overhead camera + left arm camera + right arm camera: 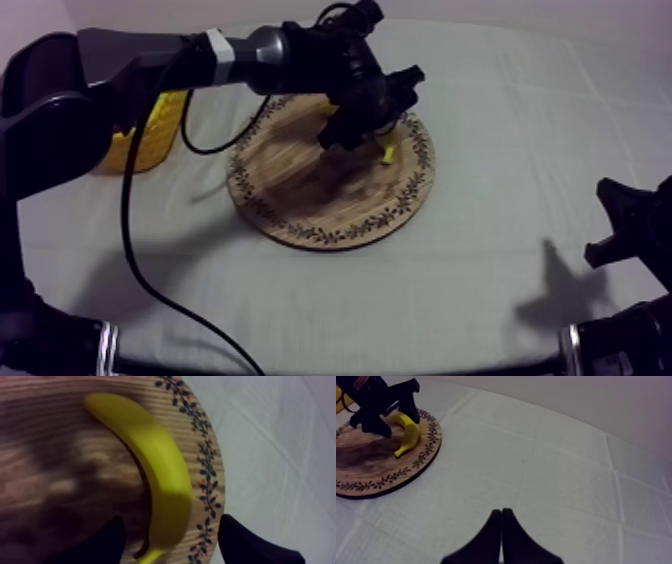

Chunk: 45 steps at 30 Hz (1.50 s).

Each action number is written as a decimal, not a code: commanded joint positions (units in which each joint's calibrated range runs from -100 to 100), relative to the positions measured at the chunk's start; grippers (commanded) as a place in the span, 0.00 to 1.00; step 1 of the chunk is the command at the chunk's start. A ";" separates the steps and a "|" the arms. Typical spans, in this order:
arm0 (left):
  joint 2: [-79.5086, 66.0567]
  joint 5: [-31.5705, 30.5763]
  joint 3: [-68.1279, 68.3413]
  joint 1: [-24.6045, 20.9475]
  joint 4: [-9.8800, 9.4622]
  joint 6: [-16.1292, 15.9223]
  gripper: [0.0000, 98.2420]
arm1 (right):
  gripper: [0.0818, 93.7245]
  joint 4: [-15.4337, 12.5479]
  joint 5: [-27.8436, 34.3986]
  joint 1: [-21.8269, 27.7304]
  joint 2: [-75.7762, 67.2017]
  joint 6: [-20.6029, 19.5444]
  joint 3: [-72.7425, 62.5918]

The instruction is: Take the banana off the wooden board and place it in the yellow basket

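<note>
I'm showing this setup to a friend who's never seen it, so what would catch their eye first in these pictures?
The bright banana lying near the patterned rim of the round wooden board, with the left pincer open right over it, one black finger at each side of one end. Next, the yellow basket left of the board. The right pincer is shut over the grey-white cloth.

Curved yellow banana (161, 476) lies on the board (300, 215) near its rim.
</note>
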 commanded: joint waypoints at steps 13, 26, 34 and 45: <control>3.17 -1.31 -3.34 -1.25 -1.14 -0.58 0.68 | 0.00 -0.01 0.02 0.00 0.00 0.01 -0.05; 5.64 2.82 -7.11 -0.94 -0.92 -1.40 0.66 | 0.00 -0.01 0.02 0.00 0.00 0.01 -0.05; 5.76 3.28 -6.13 -0.79 -1.14 -2.98 0.63 | 0.00 -0.01 0.02 0.00 0.00 0.01 -0.05; 6.82 3.63 -6.37 -0.66 -1.21 -4.04 0.59 | 0.00 -0.01 0.02 0.00 0.00 0.01 -0.05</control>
